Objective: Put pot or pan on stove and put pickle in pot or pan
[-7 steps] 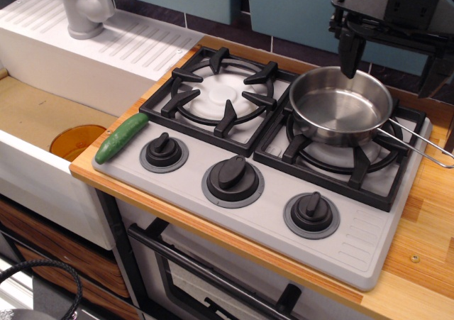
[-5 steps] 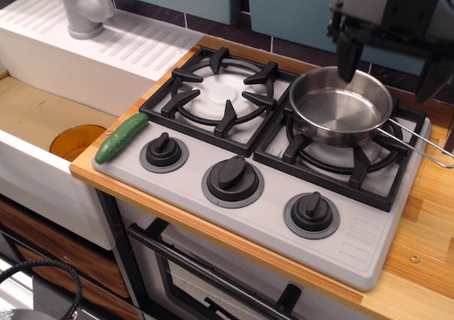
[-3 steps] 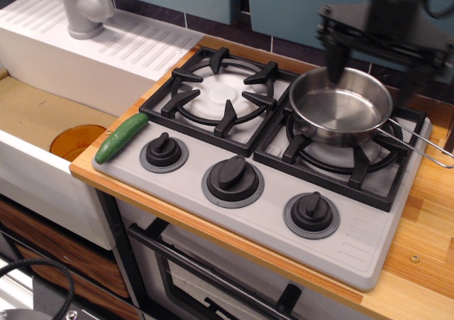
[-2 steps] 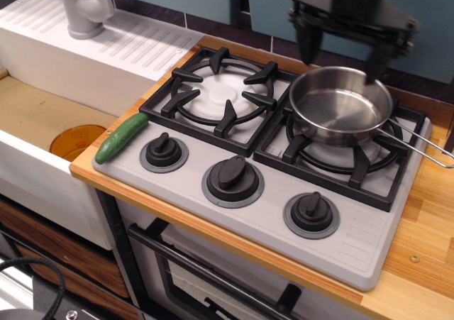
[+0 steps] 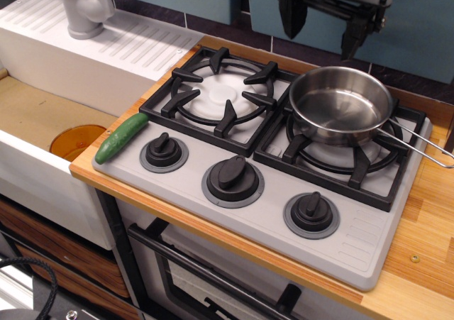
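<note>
The shiny steel pan (image 5: 342, 106) sits empty on the right burner of the grey stove (image 5: 262, 213), its wire handle pointing right. The dark-green pickle (image 5: 121, 138) lies at the stove's front left corner, beside the left knob. My gripper (image 5: 320, 30) hangs open and empty high at the top of the view, above the back edge of the stove, just behind and above the pan. Its upper part is cut off by the frame.
A white sink unit with a grey tap (image 5: 85, 6) lies to the left, with an orange disc (image 5: 76, 141) in the basin below the pickle. Wooden countertop (image 5: 425, 256) runs along the right. The left burner grate (image 5: 220, 96) is bare.
My gripper has moved back and left, away from the pan. The pan and pickle have not moved.
</note>
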